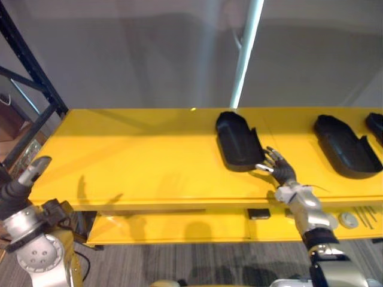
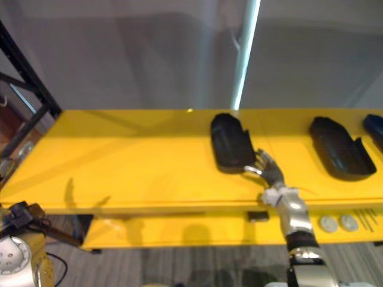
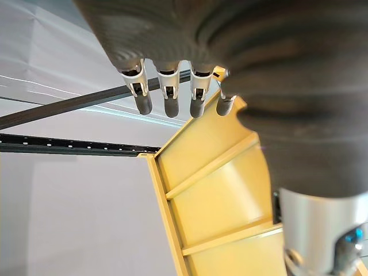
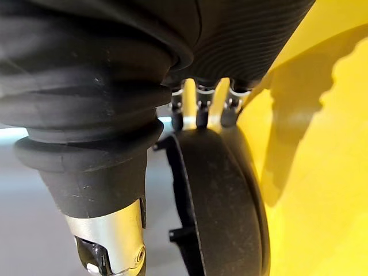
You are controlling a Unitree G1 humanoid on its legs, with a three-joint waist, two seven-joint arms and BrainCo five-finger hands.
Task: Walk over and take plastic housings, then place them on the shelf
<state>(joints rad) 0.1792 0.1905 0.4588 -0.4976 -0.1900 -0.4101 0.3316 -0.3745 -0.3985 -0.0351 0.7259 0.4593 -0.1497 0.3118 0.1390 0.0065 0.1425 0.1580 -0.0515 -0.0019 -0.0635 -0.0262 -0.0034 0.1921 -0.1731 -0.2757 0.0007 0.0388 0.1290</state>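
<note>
Housings of black plastic lie open side up along a yellow table (image 1: 131, 155). The nearest housing (image 1: 238, 142) sits about the middle of the table, its broad end towards the robot. A second housing (image 1: 347, 146) lies well apart on the right, and a third housing (image 1: 376, 124) shows at the right edge.

The right robot hand (image 1: 281, 170) reaches over the table's front edge to the near end of the nearest housing. Its fingers (image 4: 198, 115) are only slightly bent, with the dark tips resting on the housing's rim, and its thumb (image 1: 261, 168) lies just beside the near corner. The hand has not closed round the housing, which lies flat on the table.

The left robot hand (image 1: 30, 173) hangs low at the left, off the table's corner, its fingers (image 3: 167, 98) straight and holding nothing.

Under the table top, a lower yellow shelf (image 1: 179, 227) carries small round discs (image 2: 328, 223) and thin rods (image 1: 365, 215) at the right. A dark metal rack (image 1: 36, 78) stands at the left end of the table.
</note>
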